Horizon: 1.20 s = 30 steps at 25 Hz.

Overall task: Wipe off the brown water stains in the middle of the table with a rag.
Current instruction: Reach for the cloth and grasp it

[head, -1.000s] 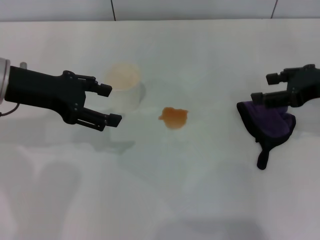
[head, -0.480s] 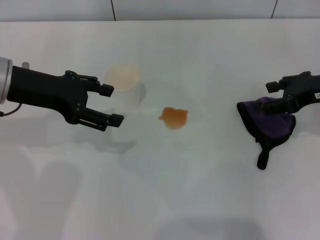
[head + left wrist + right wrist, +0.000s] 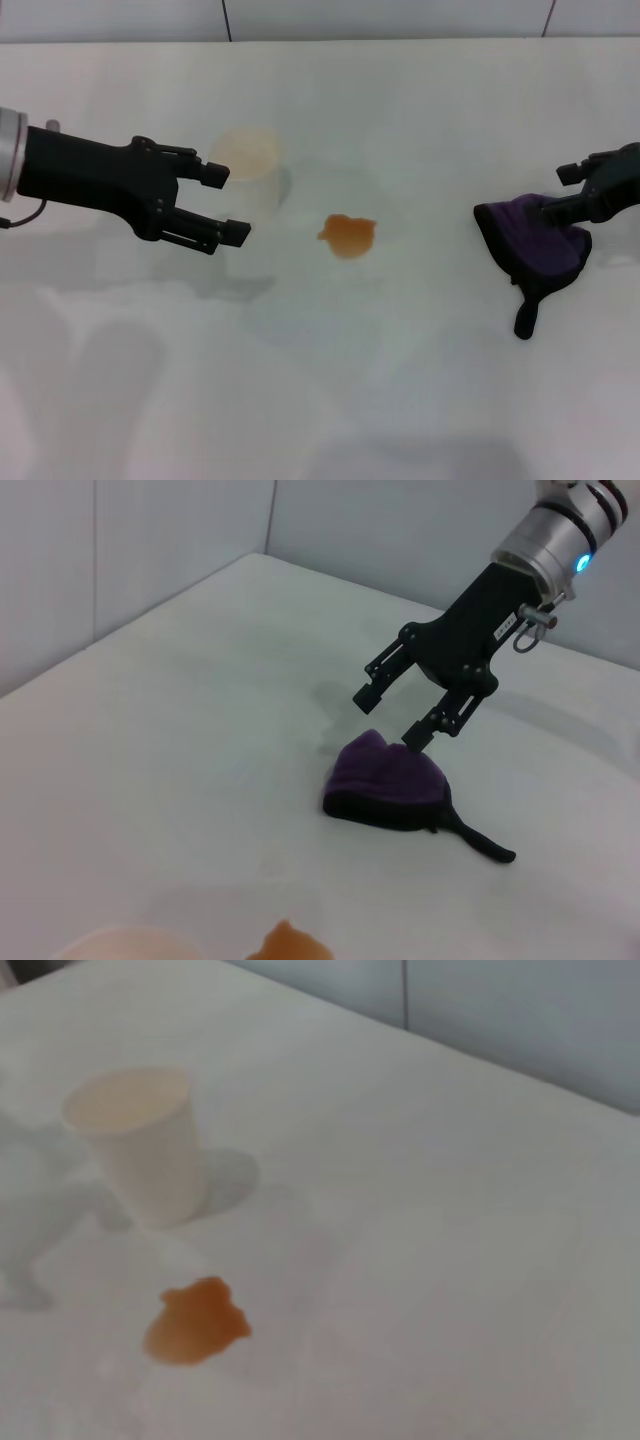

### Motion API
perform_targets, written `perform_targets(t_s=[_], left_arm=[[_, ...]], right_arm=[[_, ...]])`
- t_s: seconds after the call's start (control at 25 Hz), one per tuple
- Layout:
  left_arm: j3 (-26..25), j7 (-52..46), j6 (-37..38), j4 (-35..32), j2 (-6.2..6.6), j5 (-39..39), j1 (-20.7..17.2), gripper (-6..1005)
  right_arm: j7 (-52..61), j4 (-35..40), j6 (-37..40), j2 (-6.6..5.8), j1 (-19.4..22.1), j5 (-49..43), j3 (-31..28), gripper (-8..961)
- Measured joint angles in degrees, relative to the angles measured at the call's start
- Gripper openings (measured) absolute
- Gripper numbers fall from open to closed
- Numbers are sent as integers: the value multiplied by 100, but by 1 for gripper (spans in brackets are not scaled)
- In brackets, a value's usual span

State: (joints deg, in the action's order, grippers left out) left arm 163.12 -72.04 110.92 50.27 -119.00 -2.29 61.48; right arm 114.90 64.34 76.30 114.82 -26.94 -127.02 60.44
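Note:
The brown water stain (image 3: pixel 347 235) is a small orange-brown blotch in the middle of the white table (image 3: pixel 400 110); it also shows in the right wrist view (image 3: pixel 195 1325). The dark purple rag (image 3: pixel 535 245) lies bunched at the right, its black tail pointing toward the front. My right gripper (image 3: pixel 558 193) is open, just above the rag's far right side, holding nothing. The left wrist view shows that gripper (image 3: pixel 388 720) over the rag (image 3: pixel 385 795). My left gripper (image 3: pixel 230 205) is open and empty, hovering left of the stain, next to the cup.
A white paper cup (image 3: pixel 250 175) stands upright left of the stain, close to my left gripper's fingertips; it also shows in the right wrist view (image 3: pixel 140 1145). A grey wall runs along the table's far edge.
My right gripper has drawn back to the right, off the rag's left part. My left gripper has shifted slightly toward the cup. The rag and stain have not moved.

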Motion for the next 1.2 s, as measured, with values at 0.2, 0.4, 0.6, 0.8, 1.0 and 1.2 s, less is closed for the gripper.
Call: perform_targets(t_s=[0.2, 0.4, 0.6, 0.8, 1.0, 1.2], left_arm=[[0, -70, -52, -83, 7, 10, 15, 885], [0, -87, -134, -187, 18, 10, 23, 885], [0, -93, -170, -224, 18, 8, 41, 885], [0, -99, -198, -270, 18, -13, 48, 885], [0, -100, -210, -280, 18, -12, 48, 885], [0, -100, -235, -281, 18, 2, 55, 885]], right_arm=[[118, -111, 38, -40, -48, -27, -14, 771], [136, -189, 42, -10, -58, -49, -3, 767], [133, -443, -83, -3, -129, -79, 26, 767], [105, -505, -140, 5, -149, -90, 40, 767], [103, -509, -142, 7, -157, -95, 42, 767], [110, -563, -151, 9, -150, -95, 40, 766]])
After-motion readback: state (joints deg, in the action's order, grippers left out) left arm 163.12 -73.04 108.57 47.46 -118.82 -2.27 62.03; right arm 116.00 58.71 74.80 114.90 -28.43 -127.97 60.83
